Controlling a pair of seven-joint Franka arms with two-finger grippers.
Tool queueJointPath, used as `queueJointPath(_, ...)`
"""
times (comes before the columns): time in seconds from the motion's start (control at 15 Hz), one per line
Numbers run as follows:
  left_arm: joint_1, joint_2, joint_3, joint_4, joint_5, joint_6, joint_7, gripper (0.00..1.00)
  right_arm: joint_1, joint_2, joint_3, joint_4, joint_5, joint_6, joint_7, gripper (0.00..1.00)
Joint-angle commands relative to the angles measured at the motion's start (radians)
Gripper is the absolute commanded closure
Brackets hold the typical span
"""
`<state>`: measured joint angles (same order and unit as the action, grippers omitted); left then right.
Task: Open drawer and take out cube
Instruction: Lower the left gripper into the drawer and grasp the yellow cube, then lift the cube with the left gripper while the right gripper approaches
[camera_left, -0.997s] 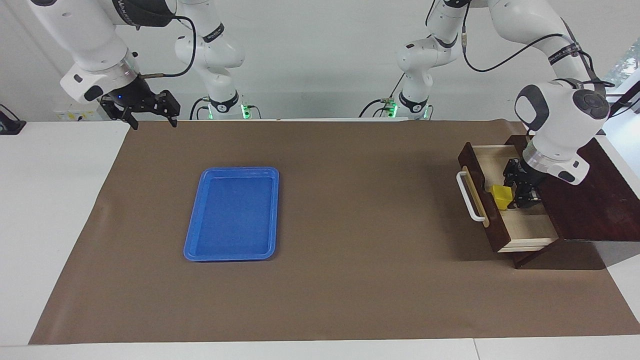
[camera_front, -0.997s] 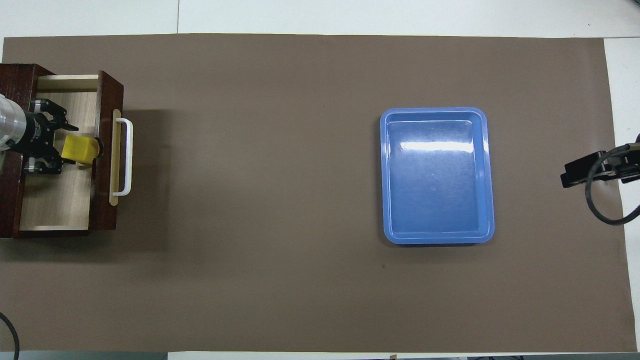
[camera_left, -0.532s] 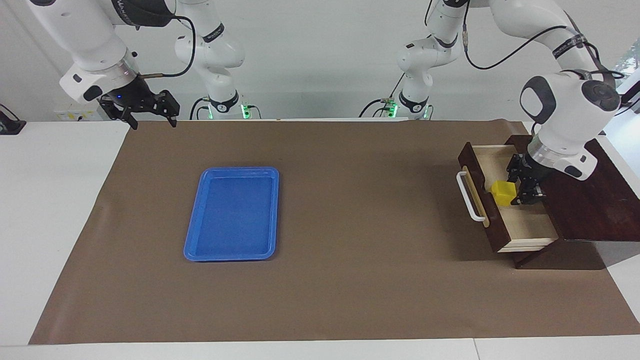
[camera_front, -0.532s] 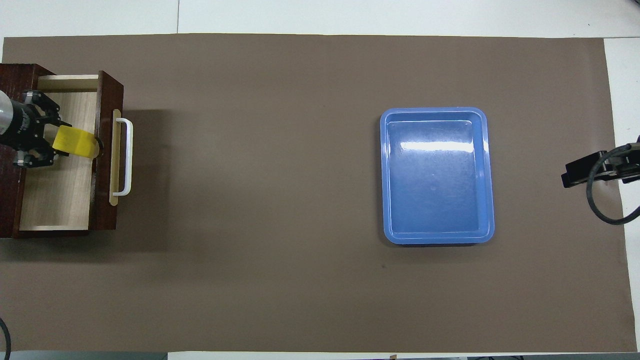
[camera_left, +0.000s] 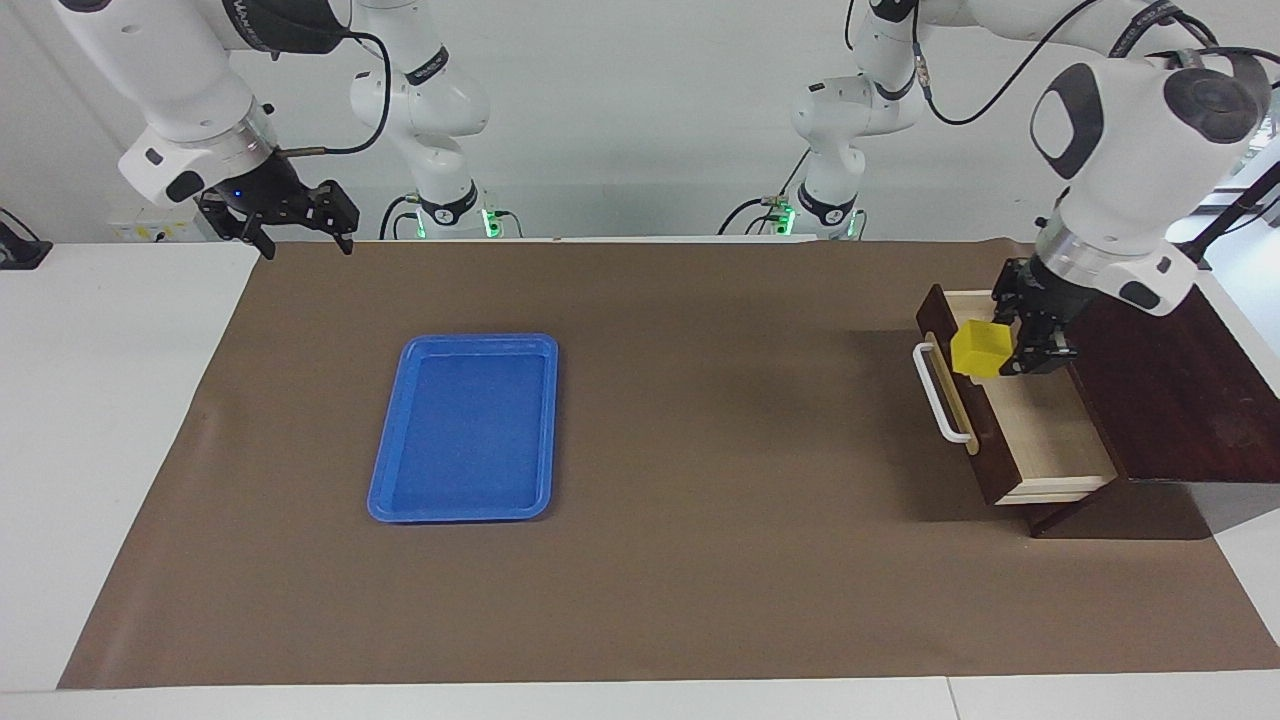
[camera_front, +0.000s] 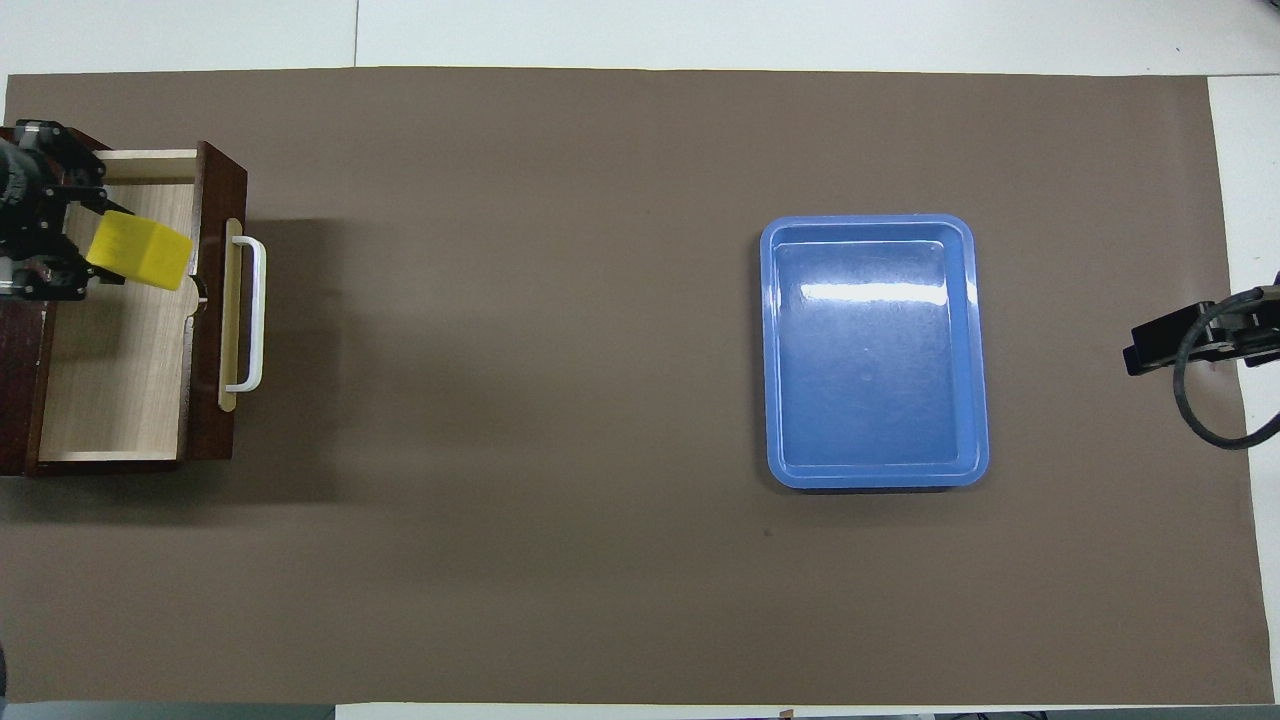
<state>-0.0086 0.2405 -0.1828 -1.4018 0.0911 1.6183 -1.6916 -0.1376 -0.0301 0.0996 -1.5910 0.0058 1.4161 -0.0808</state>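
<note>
While drawer (camera_left: 1040, 440) open, left fingers (camera_left: 1035, 345) seemingly grip one cube (camera_left: 981, 349).

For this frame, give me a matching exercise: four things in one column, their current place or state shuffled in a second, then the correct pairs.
Things:
1. small yellow cube
2. dark brown wooden drawer with white bar handle
3. blue plastic tray
4. right arm's tool

States:
A. pulled open, pale interior showing nothing inside
B. waiting over the table edge at the right arm's end
C. held by the left arm's tool, lifted over the drawer
D. lying on the brown mat, nothing in it

Pairs: 1-C, 2-A, 3-D, 4-B
</note>
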Motion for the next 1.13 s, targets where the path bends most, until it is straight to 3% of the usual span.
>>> queueJointPath(0.0, -0.109, 0.049, 0.014, 0.076, 0.024, -0.038, -0.204, 1.0, -0.008, -0.013, 0.003, -0.026, 0.019, 0.006, 0.021, 0.0)
queueJointPath(0.27, -0.188, 0.051, 0.011, 0.08, 0.01, -0.06, -0.437, 1.0, 0.001, -0.071, 0.003, -0.151, 0.094, 0.099, 0.18, 0.0)
queueJointPath(0.47, -0.229, 0.053, 0.011, 0.076, -0.024, -0.06, -0.537, 1.0, 0.016, -0.128, 0.023, -0.289, 0.198, 0.22, 0.439, 0.0)
queueJointPath(0.66, -0.264, 0.053, 0.009, 0.07, -0.027, -0.06, -0.583, 1.0, 0.105, -0.172, 0.031, -0.417, 0.284, 0.369, 0.697, 0.0)
queueJointPath(0.8, -0.267, 0.051, 0.009, 0.069, -0.037, -0.051, -0.588, 1.0, 0.17, -0.157, 0.031, -0.452, 0.35, 0.446, 0.864, 0.0)
queueJointPath(1.06, -0.264, 0.051, 0.008, 0.067, -0.051, -0.035, -0.585, 1.0, 0.301, -0.036, 0.031, -0.451, 0.497, 0.651, 1.182, 0.0)
